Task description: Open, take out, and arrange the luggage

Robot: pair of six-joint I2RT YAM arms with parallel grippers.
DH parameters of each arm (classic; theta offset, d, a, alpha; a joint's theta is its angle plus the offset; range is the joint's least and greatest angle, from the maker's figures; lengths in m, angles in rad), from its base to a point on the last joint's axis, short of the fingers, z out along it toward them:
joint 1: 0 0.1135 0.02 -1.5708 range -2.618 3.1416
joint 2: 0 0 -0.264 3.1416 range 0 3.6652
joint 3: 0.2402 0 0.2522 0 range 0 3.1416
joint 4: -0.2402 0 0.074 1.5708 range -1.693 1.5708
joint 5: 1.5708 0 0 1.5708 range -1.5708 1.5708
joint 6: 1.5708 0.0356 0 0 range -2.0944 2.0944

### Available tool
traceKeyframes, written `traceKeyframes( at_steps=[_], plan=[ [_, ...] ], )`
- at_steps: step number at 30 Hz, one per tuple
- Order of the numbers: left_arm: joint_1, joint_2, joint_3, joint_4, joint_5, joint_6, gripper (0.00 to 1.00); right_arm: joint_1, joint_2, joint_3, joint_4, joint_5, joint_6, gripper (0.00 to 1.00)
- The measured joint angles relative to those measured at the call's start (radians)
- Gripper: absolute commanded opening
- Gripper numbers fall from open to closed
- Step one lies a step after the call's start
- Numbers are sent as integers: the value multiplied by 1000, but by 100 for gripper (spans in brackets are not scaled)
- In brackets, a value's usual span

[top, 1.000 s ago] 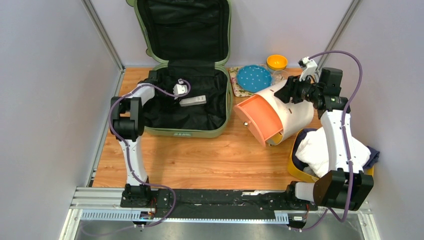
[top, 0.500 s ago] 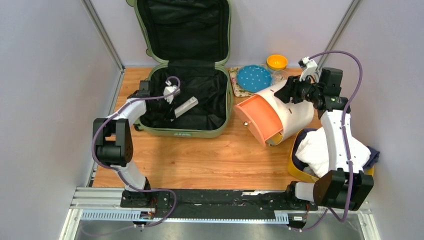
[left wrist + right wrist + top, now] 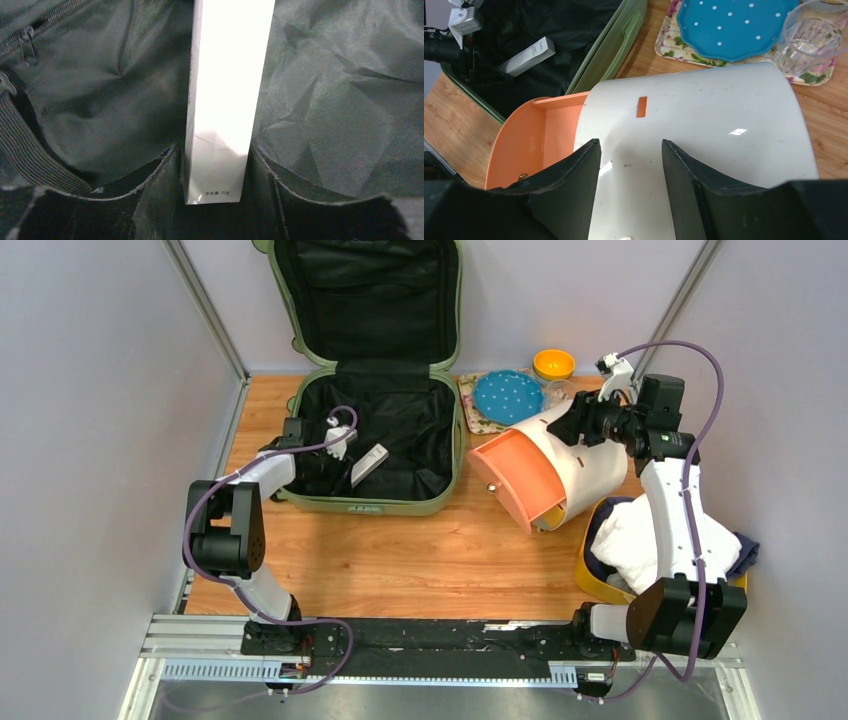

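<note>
Luggage (image 3: 380,506): laid open at the far left of the bench (image 3: 400,560); its lid (image 3: 365,290) is stood up against the back wall, and black lining is seen in both halves.
White box (image 3: 225,75): a long, slim carton is laid on the lining of the lower half, at a slant to the luggage's sides.
Left tool (image 3: 212,150): reached inside the lower half, with one finger set on each side of the carton's near end; it cannot be told whether the carton is pinched or only flanked.
Right tool (image 3: 629,150): its fingers are held spread over the curved cream shell of the drawer box (image 3: 704,130); nothing is held between them.
Drawer box: tipped on its side just right of the luggage, with its orange drawer (image 3: 524,145) pulled partly out toward the luggage.
Far right corner: a blue dotted plate (image 3: 508,395) is set on a floral mat (image 3: 669,47); a clear glass (image 3: 811,37) and an orange bowl (image 3: 553,364) are beside it.
Yellow tray (image 3: 590,570): placed at the near right, filled with white cloth (image 3: 630,535).
</note>
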State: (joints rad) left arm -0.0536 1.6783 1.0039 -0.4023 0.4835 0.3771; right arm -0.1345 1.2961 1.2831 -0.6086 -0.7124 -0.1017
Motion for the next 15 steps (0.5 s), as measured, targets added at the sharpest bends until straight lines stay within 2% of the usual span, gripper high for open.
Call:
traceKeyframes(
  at_steps=[7,8,9,12,15],
  plan=[
    [1,-1,-27,11,-21,-16,66,0,0,1,0,0,0,56],
    [1,-3,-34,20,-21,-18,68,0,0,1,0,0,0,56],
    [1,-7,-47,37,-21,-21,80,0,0,1,0,0,0,56],
    [2,-41,-101,116,-21,-32,77,0,0,1,0,0,0,56],
    [3,-86,-148,188,-17,-32,67,0,2,1,0,0,0,56]
  ],
)
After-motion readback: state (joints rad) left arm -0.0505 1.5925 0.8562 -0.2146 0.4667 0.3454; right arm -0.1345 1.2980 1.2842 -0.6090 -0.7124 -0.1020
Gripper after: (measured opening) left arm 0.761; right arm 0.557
